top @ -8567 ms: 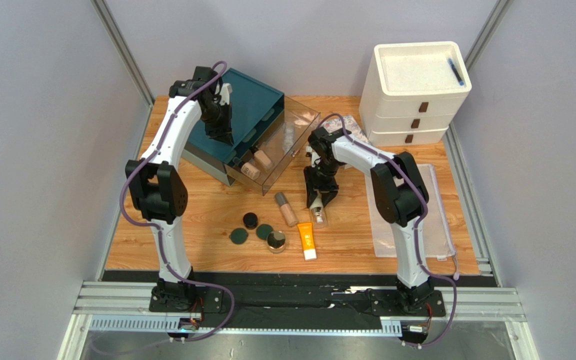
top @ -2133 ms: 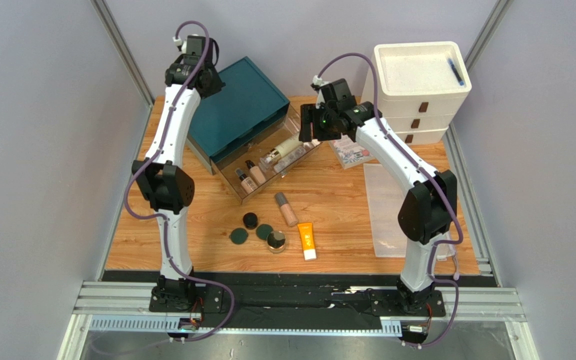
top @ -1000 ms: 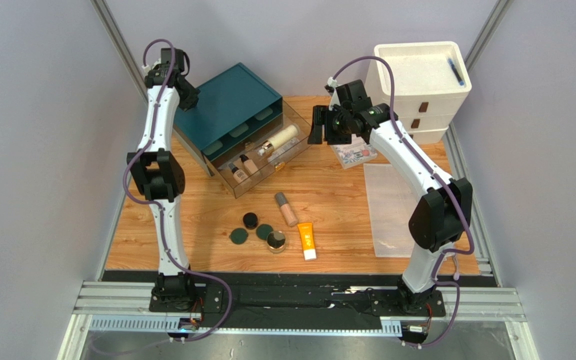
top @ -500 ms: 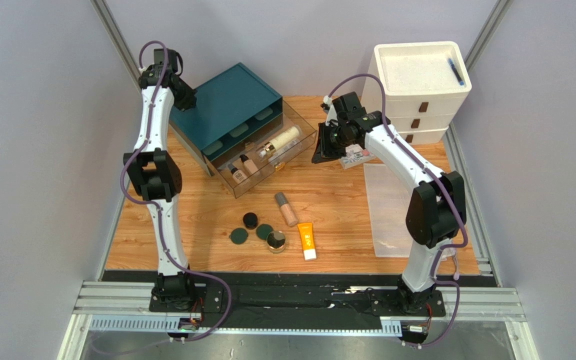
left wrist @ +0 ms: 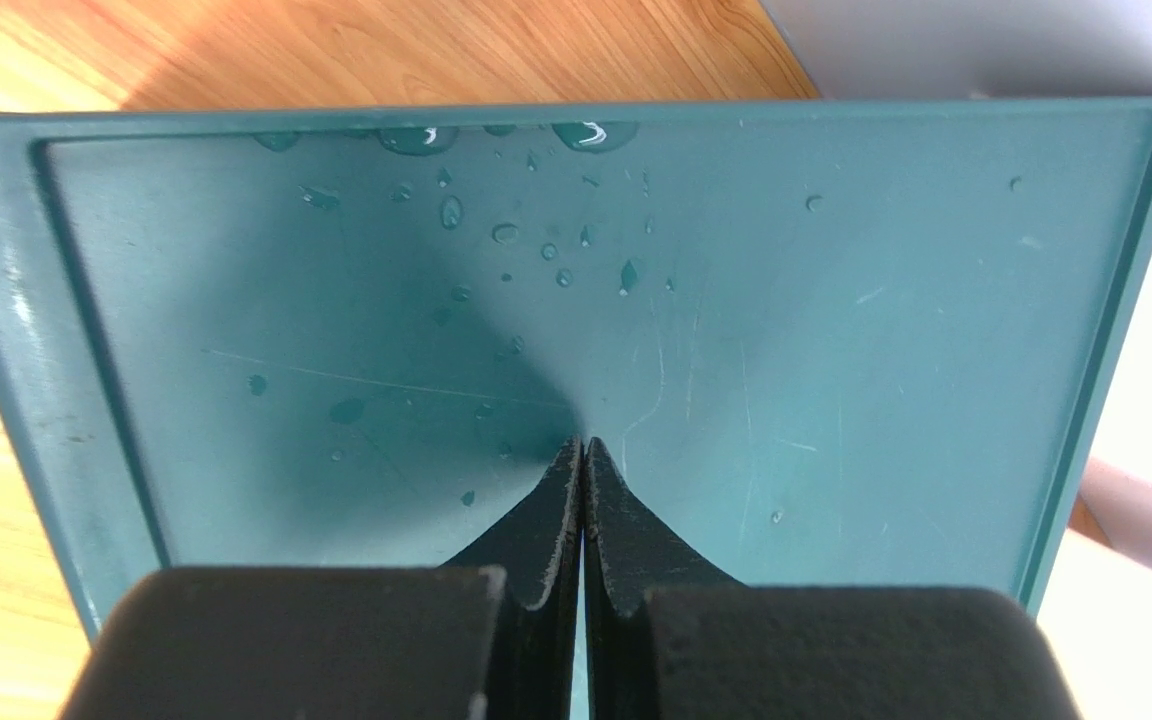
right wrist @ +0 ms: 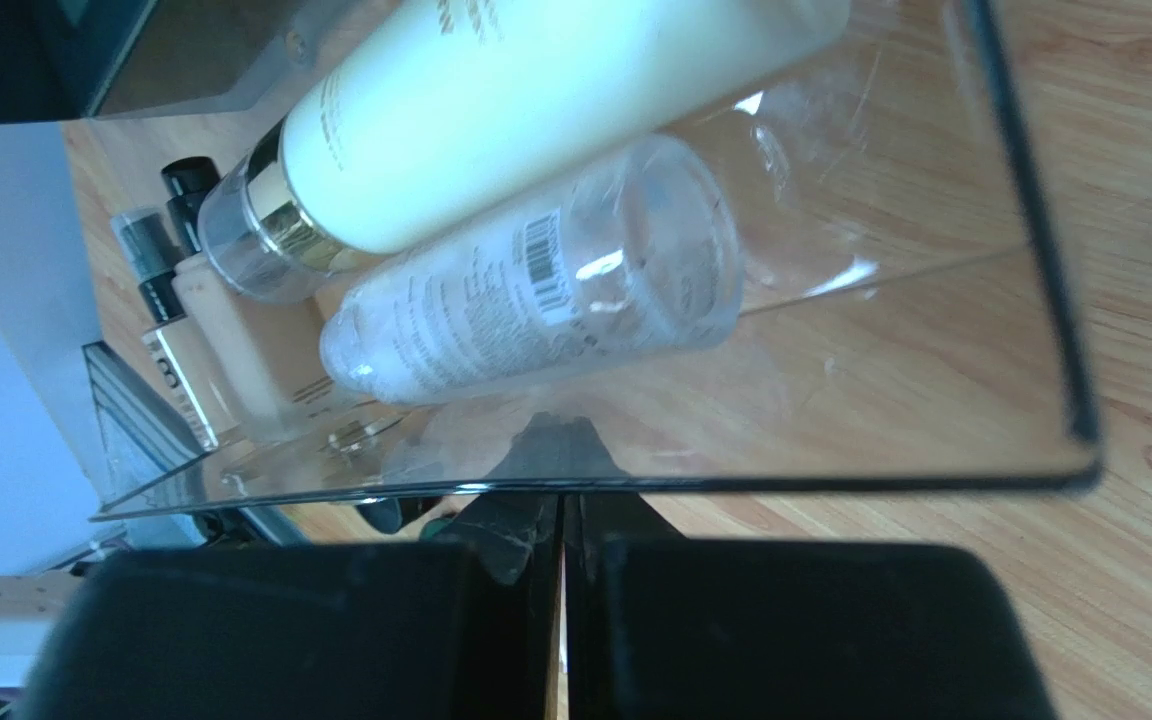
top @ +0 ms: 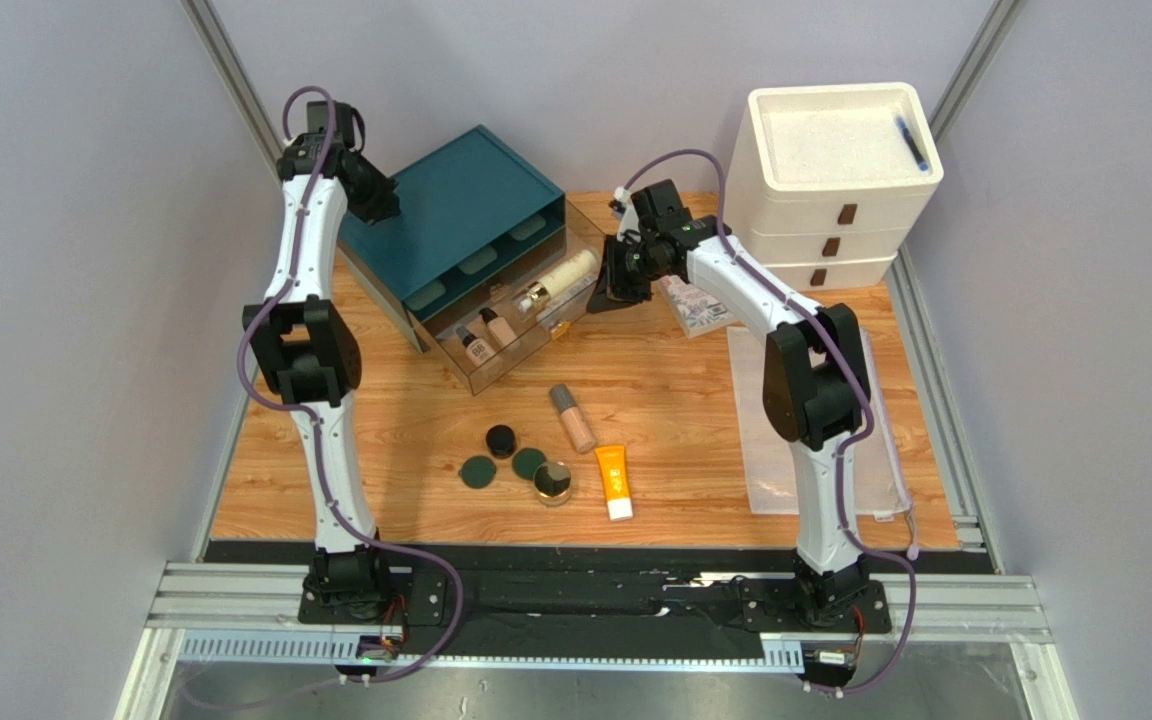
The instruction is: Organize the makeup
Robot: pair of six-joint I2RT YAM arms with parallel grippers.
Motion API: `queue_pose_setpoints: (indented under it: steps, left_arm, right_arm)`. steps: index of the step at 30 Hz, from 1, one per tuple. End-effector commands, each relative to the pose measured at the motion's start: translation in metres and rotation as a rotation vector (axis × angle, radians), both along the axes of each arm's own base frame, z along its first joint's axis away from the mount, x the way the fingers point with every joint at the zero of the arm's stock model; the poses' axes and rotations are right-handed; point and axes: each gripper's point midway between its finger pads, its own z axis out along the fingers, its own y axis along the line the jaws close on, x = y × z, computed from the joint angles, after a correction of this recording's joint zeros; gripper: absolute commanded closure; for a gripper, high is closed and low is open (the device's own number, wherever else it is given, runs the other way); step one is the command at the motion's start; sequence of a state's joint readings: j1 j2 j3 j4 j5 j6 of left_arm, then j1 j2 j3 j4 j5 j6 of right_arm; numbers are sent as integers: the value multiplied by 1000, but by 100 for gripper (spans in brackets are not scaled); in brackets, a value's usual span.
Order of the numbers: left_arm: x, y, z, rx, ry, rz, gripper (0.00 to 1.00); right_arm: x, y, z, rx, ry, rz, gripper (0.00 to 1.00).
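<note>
Right gripper [right wrist: 561,507]: fingers pressed together and holding nothing, tips at the outer face of the clear drawer [right wrist: 868,483] wall. Just beyond that wall lie the clear tube [right wrist: 537,293] and the cream-gold bottle [right wrist: 537,105], with beige bottles [right wrist: 229,360] further in. Left gripper [left wrist: 584,450]: fingers pressed together, empty, tips at the teal cabinet [left wrist: 868,330] top. A beige tube [top: 573,417], an orange tube [top: 614,482] and four round compacts [top: 477,474] lie on the table [top: 687,390], well apart from both grippers, toward the arm bases.

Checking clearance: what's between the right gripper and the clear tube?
Only the clear drawer's wall stands between right gripper and clear tube, per right wrist view.
</note>
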State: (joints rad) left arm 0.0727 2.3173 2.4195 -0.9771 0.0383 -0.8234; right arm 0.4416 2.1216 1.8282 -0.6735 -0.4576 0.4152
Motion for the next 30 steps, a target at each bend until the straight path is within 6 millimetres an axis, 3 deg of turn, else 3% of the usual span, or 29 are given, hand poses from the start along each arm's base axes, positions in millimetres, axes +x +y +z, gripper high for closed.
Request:
queue_pose_setpoints:
  steps: [1, 8, 11, 14, 24, 30]
  left_arm:
    - [-58, -17, -76, -29, 333, -59, 100]
    - [-59, -20, -76, -37, 335, -70, 100]
    - [-61, -19, -77, -40, 341, -70, 100]
    - [-63, -22, -78, -46, 346, -76, 100]
    - [-63, -23, -79, -50, 348, -88, 100]
    - [-65, -22, -81, -43, 354, -92, 100]
  right_arm:
    - [34, 31, 41, 109, -105, -2, 100]
    - [40, 35, 44, 119, -112, -25, 100]
    - [46, 45, 56, 152, -145, -9, 100]
    - [50, 53, 47, 148, -131, -1, 100]
    - [48, 75, 59, 207, -133, 20, 100]
    - [47, 72, 60, 189, -140, 17, 100]
